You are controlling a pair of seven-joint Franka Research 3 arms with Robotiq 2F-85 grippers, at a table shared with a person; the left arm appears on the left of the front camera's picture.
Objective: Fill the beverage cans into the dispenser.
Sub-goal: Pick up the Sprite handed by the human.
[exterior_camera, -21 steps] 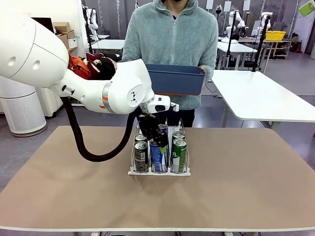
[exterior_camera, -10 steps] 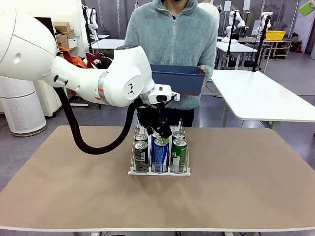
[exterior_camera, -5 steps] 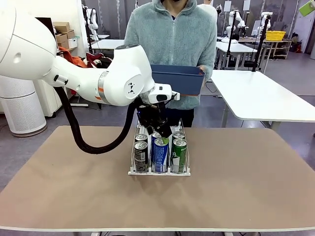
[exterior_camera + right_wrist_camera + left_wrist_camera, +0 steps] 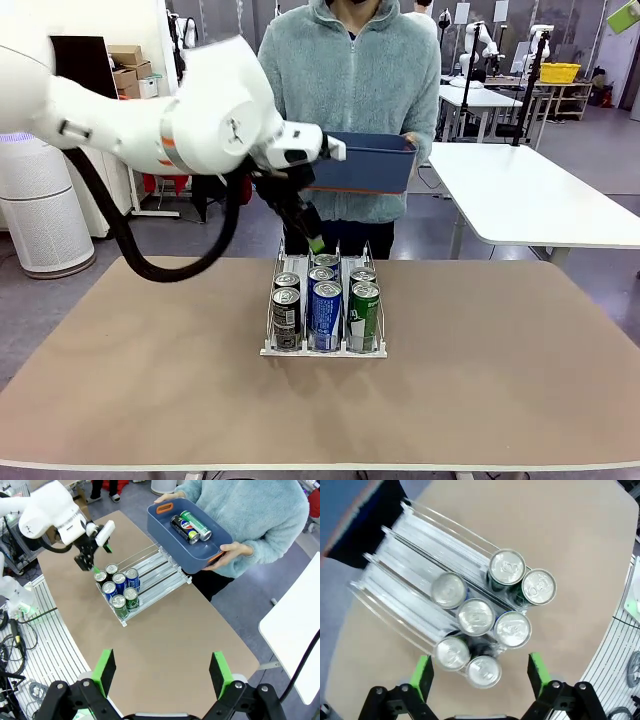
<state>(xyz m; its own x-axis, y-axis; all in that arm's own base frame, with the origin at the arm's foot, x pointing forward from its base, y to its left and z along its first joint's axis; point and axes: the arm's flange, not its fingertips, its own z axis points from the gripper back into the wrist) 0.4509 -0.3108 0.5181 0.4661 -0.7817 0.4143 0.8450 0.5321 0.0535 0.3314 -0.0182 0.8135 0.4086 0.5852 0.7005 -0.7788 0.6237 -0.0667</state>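
Front level, left wrist above dispenser (image 4: 300, 352)

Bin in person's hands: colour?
Blue bin, orange handles; right wrist view shows it best.

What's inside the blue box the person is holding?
Two cans lie in the blue box: a dark can and a green can, side by side. From the front, its wall hides the inside. Anything under them is covered.
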